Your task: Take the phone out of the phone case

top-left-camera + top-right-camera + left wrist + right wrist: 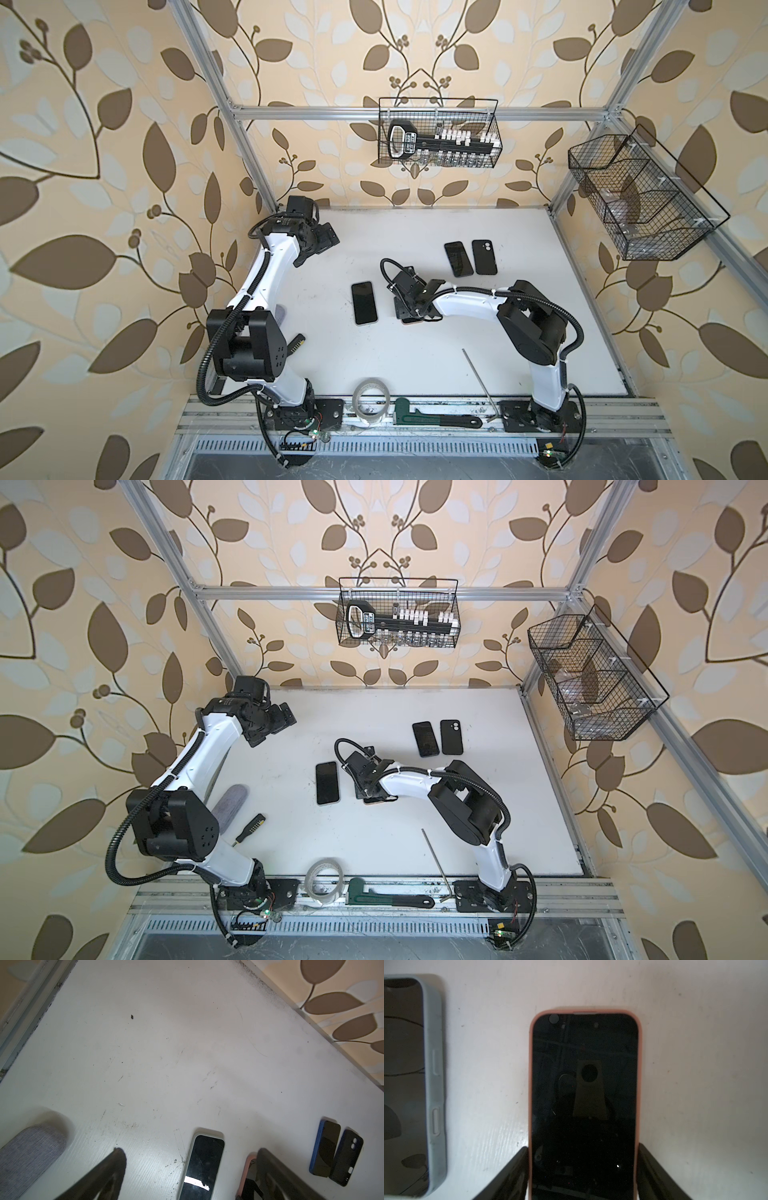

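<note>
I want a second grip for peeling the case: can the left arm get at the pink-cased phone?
Probably yes. The left gripper hangs open at the rear left. The right gripper straddles one end of the pink-cased phone, leaving the rest uncovered; the grey-cased phone lies alongside, on the left arm's side.

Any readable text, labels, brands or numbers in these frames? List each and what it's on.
No text can be read in any view.
The label on the black tool in the wire basket: there is print, but it is too blurred to read.
The pink-cased phone and the grey-cased phone: both screens are dark, no text.
The green wrench: no legible marking.
</note>
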You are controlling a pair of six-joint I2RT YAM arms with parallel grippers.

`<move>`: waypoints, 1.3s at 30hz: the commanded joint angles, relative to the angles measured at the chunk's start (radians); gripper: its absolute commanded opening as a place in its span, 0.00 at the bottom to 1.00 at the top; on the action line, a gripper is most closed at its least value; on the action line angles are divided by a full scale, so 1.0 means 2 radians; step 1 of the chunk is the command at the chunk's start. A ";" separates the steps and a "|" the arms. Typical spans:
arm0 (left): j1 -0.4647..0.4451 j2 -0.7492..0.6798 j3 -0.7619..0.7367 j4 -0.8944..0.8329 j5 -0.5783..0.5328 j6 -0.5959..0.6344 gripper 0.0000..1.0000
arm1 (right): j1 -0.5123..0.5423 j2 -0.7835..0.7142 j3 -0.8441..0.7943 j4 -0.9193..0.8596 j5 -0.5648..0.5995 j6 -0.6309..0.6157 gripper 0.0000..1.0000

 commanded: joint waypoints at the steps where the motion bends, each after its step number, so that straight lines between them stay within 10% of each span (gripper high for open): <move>1: 0.005 0.001 -0.003 -0.009 -0.004 -0.004 0.99 | 0.001 -0.002 -0.003 0.005 -0.001 -0.015 0.61; 33: 0.005 0.006 -0.006 -0.007 0.011 -0.011 0.99 | -0.034 -0.042 -0.021 0.016 -0.031 -0.128 0.66; 39: 0.004 -0.020 -0.061 0.042 0.118 -0.062 0.99 | -0.045 -0.049 -0.026 0.021 -0.057 -0.144 0.66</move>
